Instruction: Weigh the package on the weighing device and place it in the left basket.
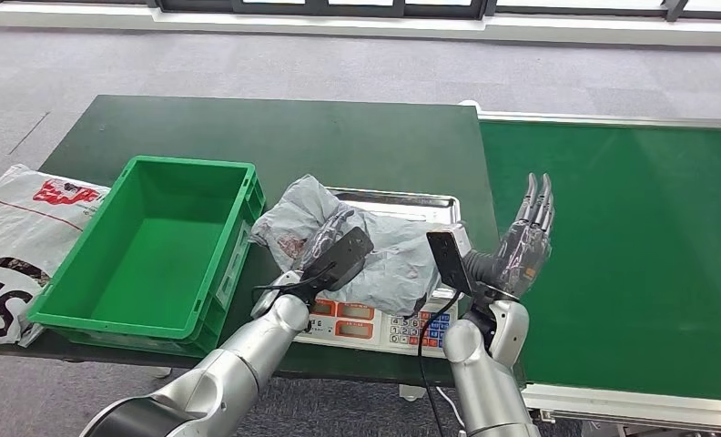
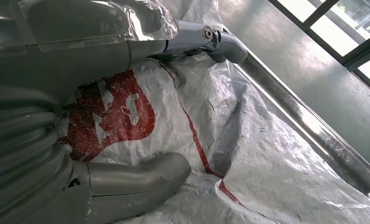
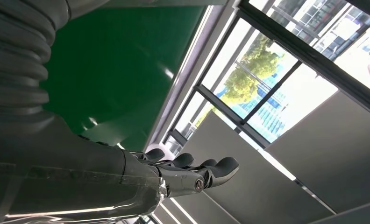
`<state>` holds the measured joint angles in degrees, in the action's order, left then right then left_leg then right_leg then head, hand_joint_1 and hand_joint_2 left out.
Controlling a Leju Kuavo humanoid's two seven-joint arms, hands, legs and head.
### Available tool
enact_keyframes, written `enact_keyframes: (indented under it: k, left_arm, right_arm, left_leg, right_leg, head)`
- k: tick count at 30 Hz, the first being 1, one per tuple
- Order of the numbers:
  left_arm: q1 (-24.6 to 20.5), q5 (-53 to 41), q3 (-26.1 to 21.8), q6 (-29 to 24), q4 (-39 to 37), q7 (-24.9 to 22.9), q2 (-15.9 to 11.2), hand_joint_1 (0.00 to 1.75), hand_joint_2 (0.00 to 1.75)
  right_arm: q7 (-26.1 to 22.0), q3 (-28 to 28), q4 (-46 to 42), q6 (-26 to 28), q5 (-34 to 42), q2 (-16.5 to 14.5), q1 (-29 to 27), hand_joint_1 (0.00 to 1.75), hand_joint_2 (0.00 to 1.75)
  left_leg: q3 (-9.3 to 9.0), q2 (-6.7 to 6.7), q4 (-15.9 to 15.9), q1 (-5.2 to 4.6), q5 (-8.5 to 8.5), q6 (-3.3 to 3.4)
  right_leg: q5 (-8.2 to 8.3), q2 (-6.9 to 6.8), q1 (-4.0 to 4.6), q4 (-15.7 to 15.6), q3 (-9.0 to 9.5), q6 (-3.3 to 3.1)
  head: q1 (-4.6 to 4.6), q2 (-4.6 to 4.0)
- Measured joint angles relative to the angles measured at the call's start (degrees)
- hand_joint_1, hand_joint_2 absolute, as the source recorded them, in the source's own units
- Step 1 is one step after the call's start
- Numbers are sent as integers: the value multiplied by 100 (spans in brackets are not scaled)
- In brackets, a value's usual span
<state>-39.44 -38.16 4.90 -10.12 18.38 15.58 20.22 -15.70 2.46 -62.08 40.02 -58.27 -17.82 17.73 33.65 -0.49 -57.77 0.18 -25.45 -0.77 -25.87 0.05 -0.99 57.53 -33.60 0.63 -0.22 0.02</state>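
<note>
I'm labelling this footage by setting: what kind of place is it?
Probably a parcel-sorting or logistics test station: a grey mailer package lies on an electronic scale, next to a green crate and a green conveyor belt.

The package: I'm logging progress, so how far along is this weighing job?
Done: the grey package lies on the scale's steel tray. In hand: the left hand rests on it, thumb and fingers touching the plastic in the left wrist view; a firm grip is unclear. The right hand is open beside the scale. Left: moving it into the empty green basket.
</note>
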Motion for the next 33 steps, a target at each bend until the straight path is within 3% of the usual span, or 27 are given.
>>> enact_keyframes:
  k: [2,16,28,33]
  left_arm:
    - [6,-1,15,-2,0,-1,0,175,175]
    - [67,-409,103,-398,0,-37,0,175,175]
    - [107,-410,102,-427,2,95,0,175,175]
    - [130,-343,37,-712,7,314,-2,175,175]
  right_arm:
    - [1,-4,-4,0,1,2,-2,0,175]
    - [-21,-96,-69,0,92,41,-110,0,175]
    - [-75,-126,-110,0,115,62,-152,0,175]
    - [-153,-123,-136,0,99,62,-167,0,175]
  left_leg:
    - [-3,0,0,0,0,0]
    - [-10,-2,0,0,-1,1]
    - [-17,-3,0,0,-2,3]
    - [-18,-1,0,0,-2,3]
  right_leg:
    - [0,0,0,0,4,0]
    - [0,-2,0,0,12,1]
    - [-3,-4,-1,-1,22,3]
    - [-2,-1,0,-1,19,2]
  head:
    - [0,0]
    - [-1,0]
    - [0,-1]
    - [0,0]
